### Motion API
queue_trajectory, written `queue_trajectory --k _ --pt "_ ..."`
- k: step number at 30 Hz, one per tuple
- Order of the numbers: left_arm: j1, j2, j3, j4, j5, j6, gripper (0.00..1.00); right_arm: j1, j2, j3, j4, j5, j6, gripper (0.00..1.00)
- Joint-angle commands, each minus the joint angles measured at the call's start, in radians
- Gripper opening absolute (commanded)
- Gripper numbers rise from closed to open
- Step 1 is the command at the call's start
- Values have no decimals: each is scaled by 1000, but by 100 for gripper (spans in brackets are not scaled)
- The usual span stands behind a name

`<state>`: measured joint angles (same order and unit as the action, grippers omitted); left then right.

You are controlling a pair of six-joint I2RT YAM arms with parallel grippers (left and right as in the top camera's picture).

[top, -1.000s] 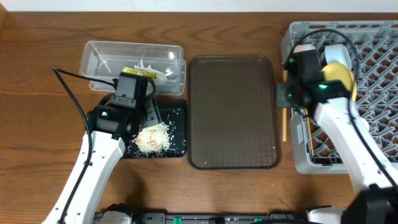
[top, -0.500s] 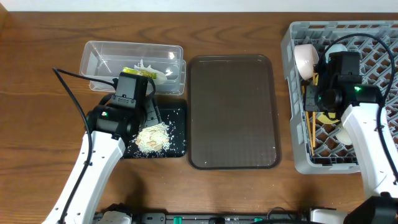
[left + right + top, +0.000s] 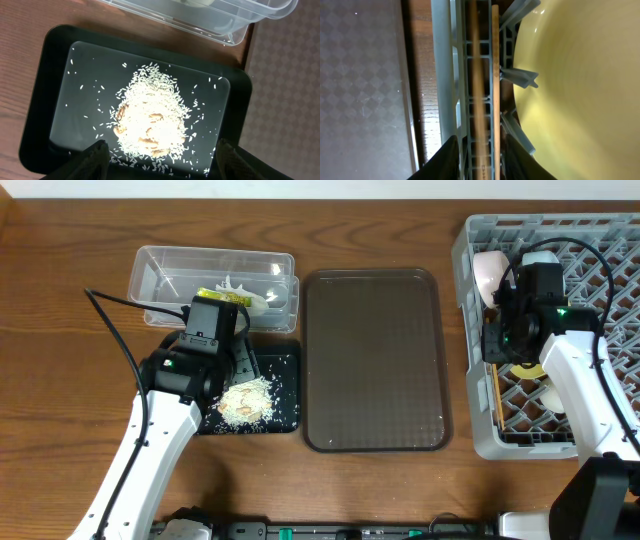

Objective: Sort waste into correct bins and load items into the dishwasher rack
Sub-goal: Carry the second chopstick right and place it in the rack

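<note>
The beige rice crumbs (image 3: 245,398) lie piled in the black tray (image 3: 285,415); they also show in the left wrist view (image 3: 150,117). My left gripper (image 3: 160,160) is open and empty, high above the black tray. The green-and-yellow wrapper (image 3: 232,296) lies in the clear tub (image 3: 160,265). My right gripper (image 3: 480,162) is open over the grey rack's left side (image 3: 442,65). The two wooden chopsticks (image 3: 495,75) lie between its fingers along the rack, one blurred. The yellow plate (image 3: 570,85) stands beside them. A pink-white bowl (image 3: 490,272) sits in the rack (image 3: 600,240).
The brown serving tray (image 3: 375,360) lies between the black tray and the rack. The clear tub's corner (image 3: 240,15) sits just behind the black tray. A whitish dish (image 3: 552,392) lies in the rack beneath my right arm. Cables run over both arms.
My right gripper moved from the rack's left outer edge to over the rack. One chopstick, which hung outside that edge, now lies inside the rack. The left arm has not moved.
</note>
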<state>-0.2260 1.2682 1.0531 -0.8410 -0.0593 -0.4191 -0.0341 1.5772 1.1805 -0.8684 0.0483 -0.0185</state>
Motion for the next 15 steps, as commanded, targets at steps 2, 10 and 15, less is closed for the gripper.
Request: queue_trajectory --k 2,10,15 --pt "3 6 -2 -3 -12 -5 71 -7 5 -3 21 -1 -5 29" --pt "3 5 -2 34 -13 -4 71 26 -48 -2 148 -194 101 33" --pt "3 6 -2 113 1 161 71 61 -55 -3 257 -166 66 50"
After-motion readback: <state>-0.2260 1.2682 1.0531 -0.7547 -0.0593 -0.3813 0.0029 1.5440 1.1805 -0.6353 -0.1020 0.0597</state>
